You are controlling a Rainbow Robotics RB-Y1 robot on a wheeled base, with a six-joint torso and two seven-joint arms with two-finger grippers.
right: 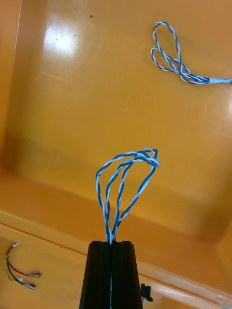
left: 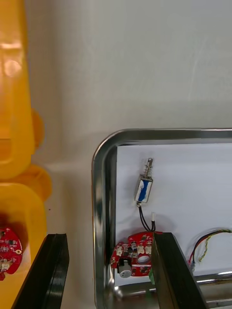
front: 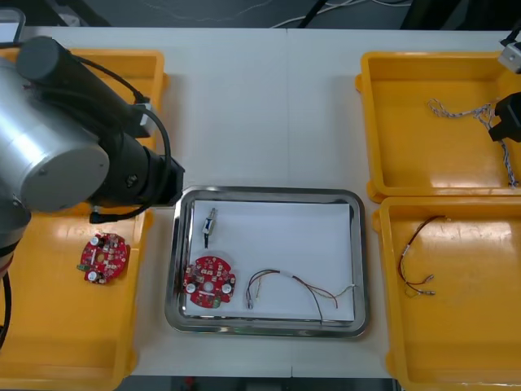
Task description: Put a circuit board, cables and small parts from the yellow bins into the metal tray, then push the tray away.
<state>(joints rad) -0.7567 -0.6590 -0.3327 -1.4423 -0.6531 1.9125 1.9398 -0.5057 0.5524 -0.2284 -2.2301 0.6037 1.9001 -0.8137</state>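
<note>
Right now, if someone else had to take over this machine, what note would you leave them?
Right end effector: shut on a twisted blue and white cable over the far right bin.
Left end effector: open, above the tray, at its left rim.
In the tray: circuit board, red and yellow cable, small metal part.
To do: bring the held cable to the tray, then push the tray away.

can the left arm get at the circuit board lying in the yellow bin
Probably yes. The left gripper is open and empty, over the metal tray's left rim right beside that yellow bin, and the circuit board lies alone on the bin floor with nothing over it.
</note>
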